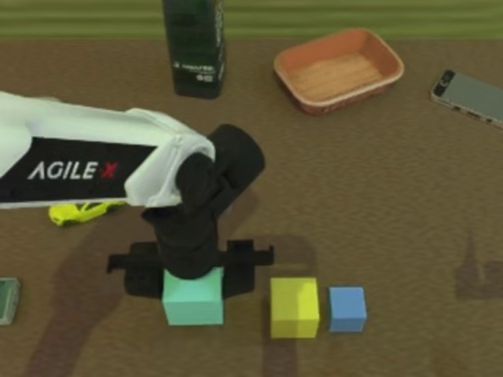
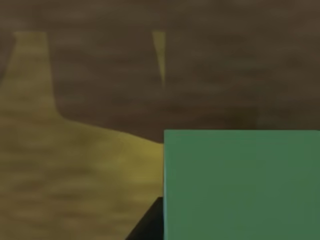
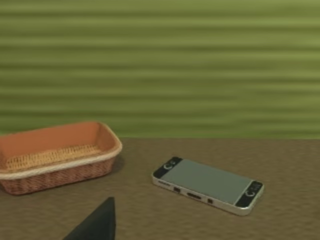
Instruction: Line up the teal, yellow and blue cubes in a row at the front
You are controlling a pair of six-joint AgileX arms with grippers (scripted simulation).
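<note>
While over the teal cube (image 1: 192, 298), left hand (image 1: 191, 269), grip untellable; brown table (image 1: 393, 196), green ribbed wall (image 3: 160, 65).

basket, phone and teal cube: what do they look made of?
Basket: looks like woven wicker, orange-brown, with a ribbed weave on the wall and a pale rim band. Phone: seemingly glass front in a shiny silvery frame, probably metal. Teal cube: flat matte solid colour, no grain or gloss, so plastic or painted wood; the look leaves it open. The left hand sits over it.
</note>
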